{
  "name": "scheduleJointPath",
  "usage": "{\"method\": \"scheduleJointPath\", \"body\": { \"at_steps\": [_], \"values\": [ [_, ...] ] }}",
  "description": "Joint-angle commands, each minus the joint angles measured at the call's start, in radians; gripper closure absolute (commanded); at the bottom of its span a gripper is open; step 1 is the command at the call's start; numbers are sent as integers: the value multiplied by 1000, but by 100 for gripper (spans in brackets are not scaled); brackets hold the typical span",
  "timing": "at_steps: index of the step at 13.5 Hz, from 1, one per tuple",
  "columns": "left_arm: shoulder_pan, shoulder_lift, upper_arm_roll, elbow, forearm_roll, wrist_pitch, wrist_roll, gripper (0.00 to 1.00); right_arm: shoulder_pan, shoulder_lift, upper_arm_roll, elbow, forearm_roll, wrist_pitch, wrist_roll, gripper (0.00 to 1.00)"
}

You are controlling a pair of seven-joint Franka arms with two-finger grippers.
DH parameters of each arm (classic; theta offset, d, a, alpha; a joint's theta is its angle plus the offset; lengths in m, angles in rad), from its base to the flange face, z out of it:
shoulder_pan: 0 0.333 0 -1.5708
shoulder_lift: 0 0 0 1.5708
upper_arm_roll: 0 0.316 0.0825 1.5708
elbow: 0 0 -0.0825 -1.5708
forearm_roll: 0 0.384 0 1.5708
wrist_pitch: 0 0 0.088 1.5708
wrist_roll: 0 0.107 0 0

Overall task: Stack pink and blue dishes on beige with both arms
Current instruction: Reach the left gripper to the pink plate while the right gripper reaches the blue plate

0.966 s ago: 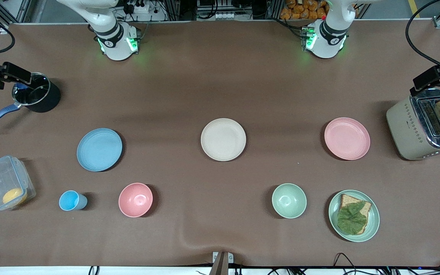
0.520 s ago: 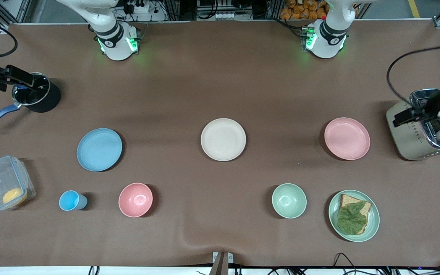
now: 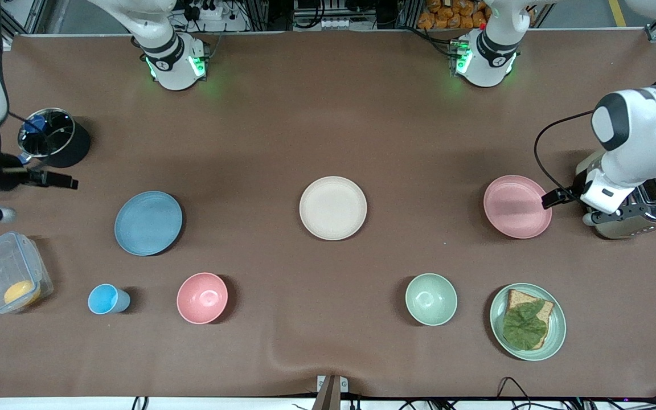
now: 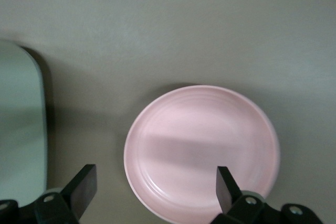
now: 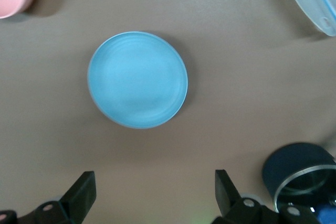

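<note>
Showing wide-spread, empty fingers only in wrist views, left tool [image 4: 152, 187] over pink plate [image 4: 202, 153], right tool [image 5: 152, 192] seemingly short of blue plate [image 5: 137, 79].

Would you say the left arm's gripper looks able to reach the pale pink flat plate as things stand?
Probably yes: the open left gripper hangs at the pale pink flat plate's rim, and nothing lies on it.
</note>
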Motion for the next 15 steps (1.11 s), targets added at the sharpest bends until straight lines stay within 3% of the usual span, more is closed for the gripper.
{"method": "scheduleJointPath", "body": {
  "at_steps": [1,3,7,9,10,13,14,15],
  "values": [
    [39,109,-3,12,19,91,29,0,-16,87,15,18,-44,83,-3,0],
    [57,160,-3,14,19,139,51,0,-31,137,15,-7,-51,178,-9,0],
    [66,200,-3,14,19,170,52,2,-30,154,15,-168,-51,435,-36,0],
    [66,198,-5,14,19,168,51,29,-25,209,15,-172,-52,452,-35,0],
    [65,197,-5,14,19,168,52,54,-28,238,15,-174,-52,473,-35,0],
    [63,198,-5,14,19,168,52,82,-22,318,17,-174,-51,504,-33,0],
    [62,197,-6,14,19,167,46,100,-31,334,17,-180,-51,522,-35,0],
    [60,194,-8,15,18,167,35,100,-37,338,17,-189,-51,529,-36,0]
  ]
}}
